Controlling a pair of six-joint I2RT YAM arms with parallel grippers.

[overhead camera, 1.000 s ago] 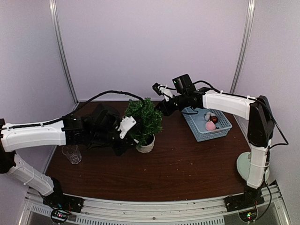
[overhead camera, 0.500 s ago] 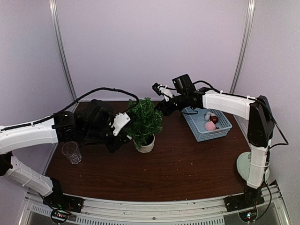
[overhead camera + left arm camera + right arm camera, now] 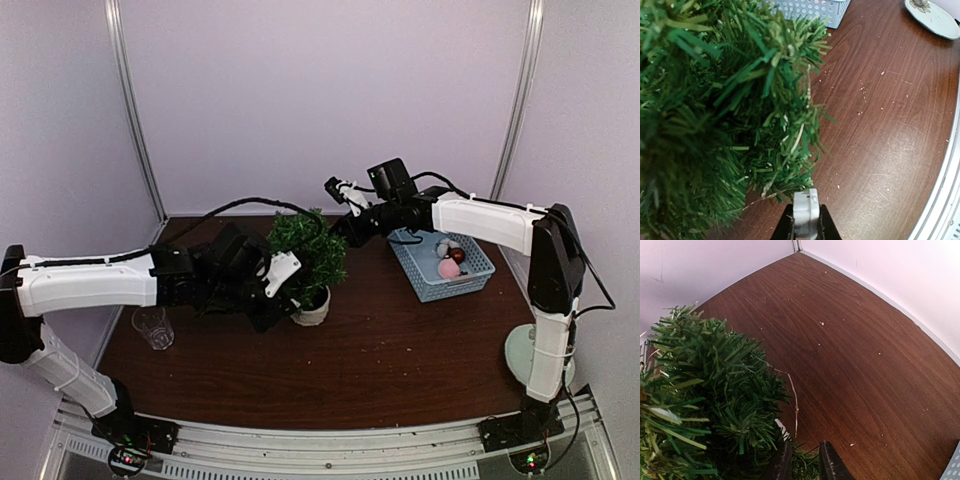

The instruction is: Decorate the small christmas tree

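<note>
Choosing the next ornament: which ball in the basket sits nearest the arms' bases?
The pink ball; the dark red ball and the pale ball lie behind it.

This looks like a robotics lab test cell: I work inside a booth of plain pale-lilac wall panels [image 3: 330, 100] joined by bare metal posts [image 3: 135, 130]. My arms [image 3: 90, 285] are bolted to an aluminium rail [image 3: 330, 452] along the near edge of a dark wooden bench [image 3: 400, 365]. Black cables [image 3: 240, 202] loop loose, and a camera [image 3: 392, 180] sits behind my right claw [image 3: 336, 188].
</note>
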